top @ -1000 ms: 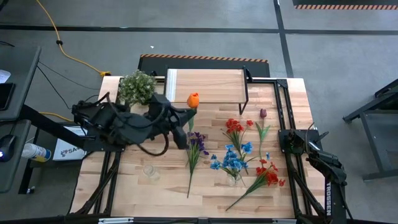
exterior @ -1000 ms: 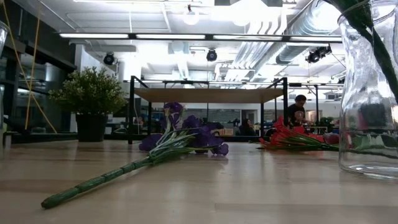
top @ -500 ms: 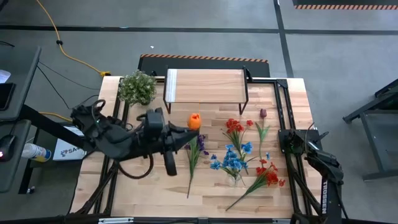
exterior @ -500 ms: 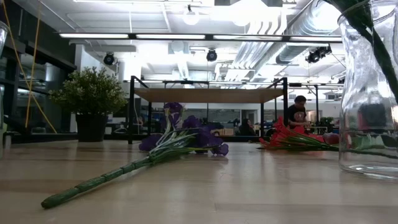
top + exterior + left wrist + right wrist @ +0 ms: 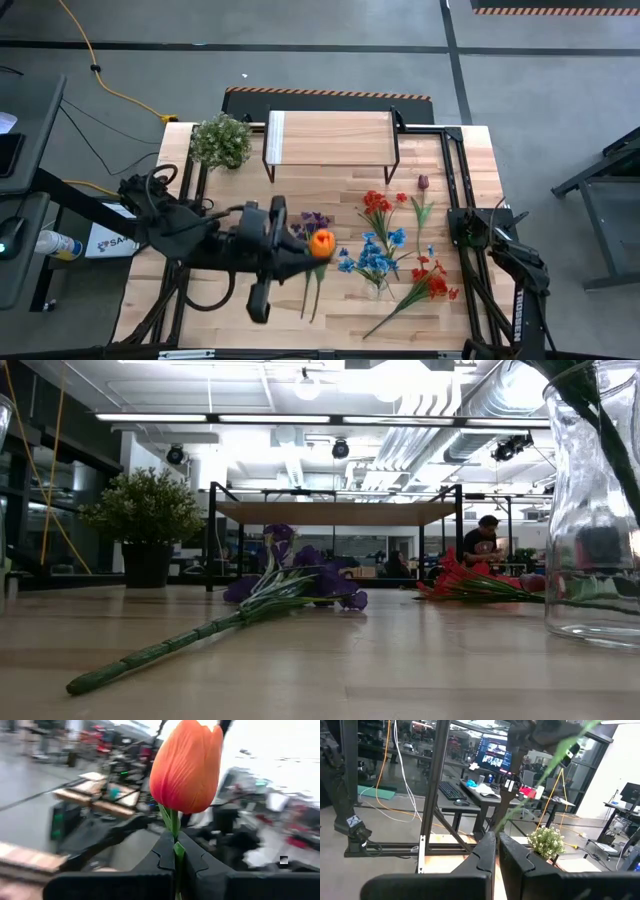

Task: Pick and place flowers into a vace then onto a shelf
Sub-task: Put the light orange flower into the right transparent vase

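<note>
1. Orange tulip (image 5: 321,243) seen from above, clamped in the left end effector (image 5: 306,250) over the middle of the tabletop (image 5: 250,190), bloom just beside the purple flowers (image 5: 314,222) lying flat. Stem trailing down toward the front edge. Blue flowers (image 5: 372,255) standing in a glass vase (image 5: 376,290) right of centre; red flowers (image 5: 378,206) and a second red spray (image 5: 430,283) flat on the wood, dark red tulip (image 5: 422,183) beside them. Shelf (image 5: 330,138) at the back edge, potted plant (image 5: 220,140) to its left. Right end effector (image 5: 468,230) parked at the right edge, well apart from the flowers.

2. Level with the wood: purple flowers (image 5: 300,585) lying with stem toward the camera, red flowers (image 5: 470,585) farther right, glass vase (image 5: 592,500) close at the right edge with a stem inside. Shelf (image 5: 335,512) and potted plant (image 5: 145,510) behind. Neither end effector in sight.

3. Left wrist: fingers (image 5: 160,857) pressed together on the green stem, gripping just under the orange tulip (image 5: 186,765).

4. Right wrist: fingers (image 5: 485,850) closed together, holding a thin green stem; potted plant (image 5: 547,841) far off.
</note>
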Controlling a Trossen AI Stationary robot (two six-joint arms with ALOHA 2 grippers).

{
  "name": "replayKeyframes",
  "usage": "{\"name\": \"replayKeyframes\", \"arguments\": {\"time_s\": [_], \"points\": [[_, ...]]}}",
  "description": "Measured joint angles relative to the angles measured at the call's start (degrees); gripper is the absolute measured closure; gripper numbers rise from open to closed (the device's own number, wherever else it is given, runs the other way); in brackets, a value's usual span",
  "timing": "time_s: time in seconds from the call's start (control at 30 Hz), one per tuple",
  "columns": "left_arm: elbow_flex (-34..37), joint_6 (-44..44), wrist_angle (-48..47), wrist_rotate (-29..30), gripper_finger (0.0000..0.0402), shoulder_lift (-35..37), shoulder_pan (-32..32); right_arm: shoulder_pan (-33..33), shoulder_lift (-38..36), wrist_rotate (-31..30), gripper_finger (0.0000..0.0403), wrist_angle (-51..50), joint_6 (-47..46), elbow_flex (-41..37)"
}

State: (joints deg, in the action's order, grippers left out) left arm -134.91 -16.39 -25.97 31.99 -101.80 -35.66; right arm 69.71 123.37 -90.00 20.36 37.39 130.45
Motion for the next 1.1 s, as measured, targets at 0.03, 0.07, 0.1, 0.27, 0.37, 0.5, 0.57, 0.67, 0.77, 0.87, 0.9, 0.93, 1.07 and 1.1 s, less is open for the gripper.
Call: {"name": "replayKeyframes", "arguments": {"time_s": [0.03,0.07,0.1,0.27,0.37,0.5,0.57,0.67,0.77,0.87,0.9,0.93,1.07,1.1], "points": [[0.0,0.4,0.4,-1.2,0.0371,-0.1,0.0,0.0,0.0,0.0,0.0391,0.0,0.0,0.0],[0.0,1.0,0.8,-2.5,0.0371,-0.2,0.0,-0.1,0.0,0.0,0.0391,0.0,0.0,0.0],[0.0,1.3,1.1,-3.9,0.0371,-0.4,0.0,-0.1,0.0,0.0,0.0391,0.0,0.0,0.0],[0.0,2.6,2.9,-11.2,0.0371,-1.5,0.0,-0.5,0.0,0.0,0.0391,0.0,0.1,0.0],[0.0,3.3,4.2,-15.9,0.0371,-1.7,0.0,-0.7,0.0,0.0,0.0391,0.0,0.1,0.0],[0.0,3.8,7.1,-21.3,0.0371,-2.4,0.0,-1.1,0.0,0.0,0.0391,0.0,0.1,0.0],[0.0,4.3,8.2,-24.4,0.0371,-2.9,0.0,-1.5,0.0,0.0,0.0391,0.0,0.1,0.0],[0.0,4.5,9.3,-27.0,0.0371,-3.3,0.0,-2.2,0.0,0.0,0.0391,0.0,0.1,0.0],[0.0,4.6,10.1,-27.6,0.0371,-4.0,0.0,-2.6,0.0,0.0,0.0391,0.0,0.1,0.0],[0.0,4.6,9.5,-27.6,0.0371,-4.7,0.0,-2.7,0.0,0.0,0.0391,0.0,0.6,0.0],[0.0,4.6,9.9,-27.5,0.0371,-5.0,0.0,-2.7,0.0,0.0,0.0391,0.0,0.6,0.0],[0.0,4.6,9.6,-27.4,0.0371,-5.1,0.0,-2.7,0.0,0.0,0.0391,0.0,0.6,0.0],[0.0,4.7,9.7,-27.2,0.0371,-6.2,0.1,-3.0,0.0,0.0,0.0391,0.0,0.2,0.0],[0.0,4.8,9.6,-27.1,0.0371,-6.3,0.0,-3.2,0.0,0.0,0.0391,0.0,0.2,0.0]]}}
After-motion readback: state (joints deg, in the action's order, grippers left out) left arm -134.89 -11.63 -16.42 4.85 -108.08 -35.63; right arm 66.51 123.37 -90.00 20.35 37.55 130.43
